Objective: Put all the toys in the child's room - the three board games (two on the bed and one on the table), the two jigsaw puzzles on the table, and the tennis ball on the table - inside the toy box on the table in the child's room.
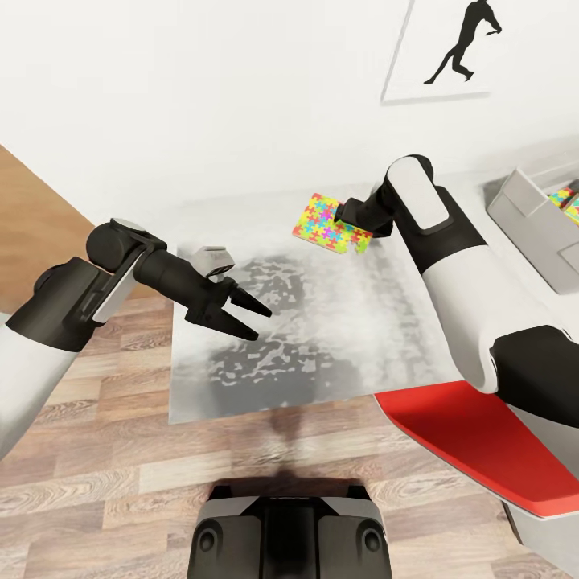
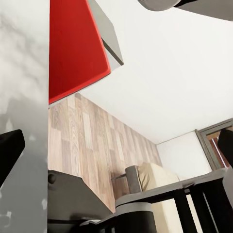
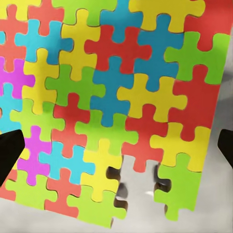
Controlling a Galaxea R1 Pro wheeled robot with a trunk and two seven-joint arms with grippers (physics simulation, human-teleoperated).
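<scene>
A jigsaw puzzle [image 1: 324, 221] [image 3: 111, 97], a thin square of yellow, red, blue and green interlocking pieces, lies on the light grey table [image 1: 322, 338] near the wall. My right gripper [image 1: 351, 215] [image 3: 116, 150] is open right over the puzzle, with a dark fingertip at each side of it in the right wrist view. The light grey toy box [image 1: 527, 217] stands at the right end of the table, and a strip of multicoloured puzzle pattern [image 1: 565, 198] shows inside it. Above the table's left part my left gripper [image 1: 245, 314] [image 2: 116, 145] hangs open and empty.
A red flat panel with a grey rim [image 1: 474, 434] [image 2: 73, 48] juts over the table's near right corner, beside my right arm. Wood-plank floor [image 1: 96, 450] lies left of and in front of the table. A black silhouette picture [image 1: 466, 40] hangs on the white wall.
</scene>
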